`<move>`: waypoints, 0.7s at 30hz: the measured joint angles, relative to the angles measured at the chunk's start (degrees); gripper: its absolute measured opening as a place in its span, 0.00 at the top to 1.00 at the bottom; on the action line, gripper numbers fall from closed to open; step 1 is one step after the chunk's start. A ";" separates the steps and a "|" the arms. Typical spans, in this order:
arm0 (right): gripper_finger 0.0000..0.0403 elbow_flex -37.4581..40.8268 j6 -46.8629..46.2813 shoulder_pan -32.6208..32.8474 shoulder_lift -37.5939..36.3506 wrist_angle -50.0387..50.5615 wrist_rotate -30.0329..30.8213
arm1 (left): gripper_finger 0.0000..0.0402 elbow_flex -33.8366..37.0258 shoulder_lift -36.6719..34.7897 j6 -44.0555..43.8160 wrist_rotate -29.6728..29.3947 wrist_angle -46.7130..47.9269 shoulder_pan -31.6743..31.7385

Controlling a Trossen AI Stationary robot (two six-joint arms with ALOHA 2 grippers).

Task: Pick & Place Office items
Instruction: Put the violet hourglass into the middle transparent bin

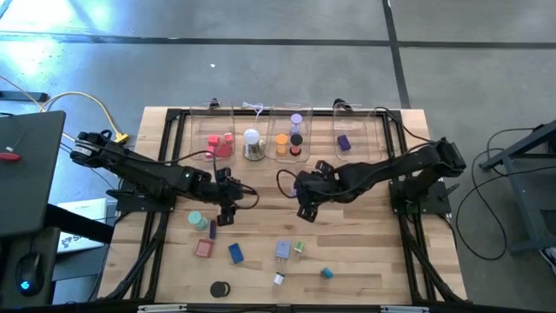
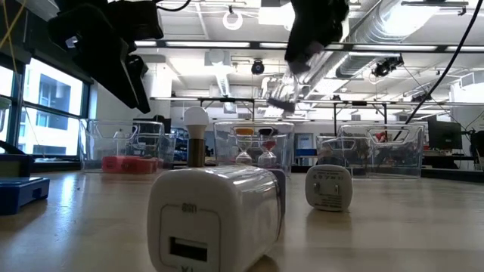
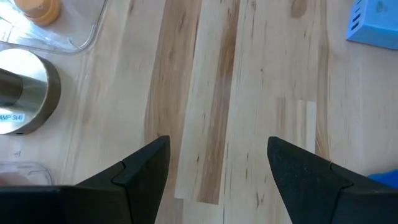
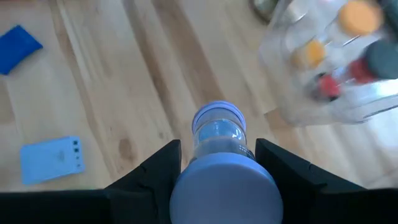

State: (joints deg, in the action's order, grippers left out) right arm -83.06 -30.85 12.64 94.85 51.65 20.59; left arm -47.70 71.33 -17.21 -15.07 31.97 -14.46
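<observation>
Filling the lower centre of the low view, a white block [image 2: 215,219] is sitting nearest the lens, with a round white piece [image 2: 328,187] just behind it to the right; clear bins [image 2: 253,147] are lining the back, and a white dome [image 2: 196,119] is standing at centre left.

Looking down in the high view, the left gripper [image 1: 228,211] is hovering at centre left, while the right gripper [image 1: 306,211] is hanging at centre. Loose office items are lying across the lower half of the tabletop [image 1: 365,261]: a teal disc [image 1: 196,218], a pink block [image 1: 204,249], a blue block [image 1: 235,253], a black disc [image 1: 219,289].

In the left wrist view, its fingers [image 3: 146,168] are standing released over bare wood, nothing between them.

Over in the right wrist view, the fingers [image 4: 158,171] are grasping a pale blue cylinder [image 4: 217,162] at lower centre, something the overhead shot is hardly showing. A bin holding orange and red pieces is sitting at upper right.

Judging by this, the carry step is under way; next comes moving toward a bin and letting go above it.
</observation>
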 joint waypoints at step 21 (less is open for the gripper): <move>0.55 -19.32 2.79 -7.59 -0.06 19.75 3.42 | 0.35 0.00 0.02 -0.64 0.07 2.56 -0.35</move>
State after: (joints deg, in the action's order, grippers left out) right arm -102.38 -28.06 5.06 94.80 71.40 24.01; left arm -47.70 71.35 -17.85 -15.00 34.52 -14.81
